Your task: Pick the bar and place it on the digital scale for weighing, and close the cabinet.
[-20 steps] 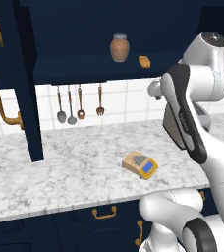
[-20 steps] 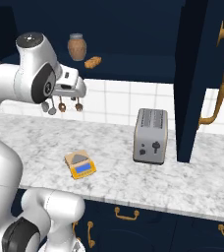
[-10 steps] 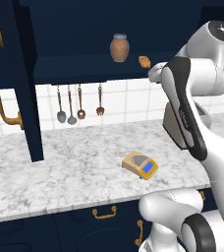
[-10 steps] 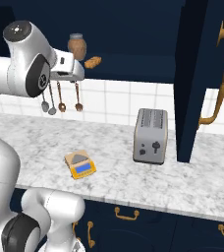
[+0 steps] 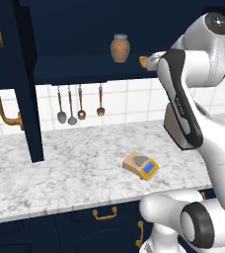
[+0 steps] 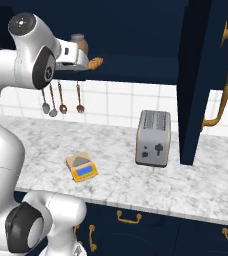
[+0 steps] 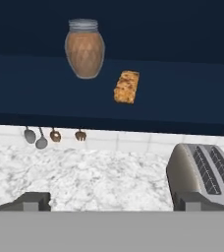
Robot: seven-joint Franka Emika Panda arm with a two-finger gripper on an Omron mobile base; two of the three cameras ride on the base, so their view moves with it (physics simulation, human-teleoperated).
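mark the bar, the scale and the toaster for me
bar [image 7: 126, 87], hand view, middle of its speckled top face
scale [image 6: 82, 166], right base view, between grey plate and blue display
toaster [image 6: 153, 138], right base view, middle of its silver front

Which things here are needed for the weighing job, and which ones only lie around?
Needed:
speckled orange-brown bar
tan digital scale with blue display
dark navy cabinet door with brass handle

Lying about:
brown lidded ceramic jar
silver toaster
hanging utensils
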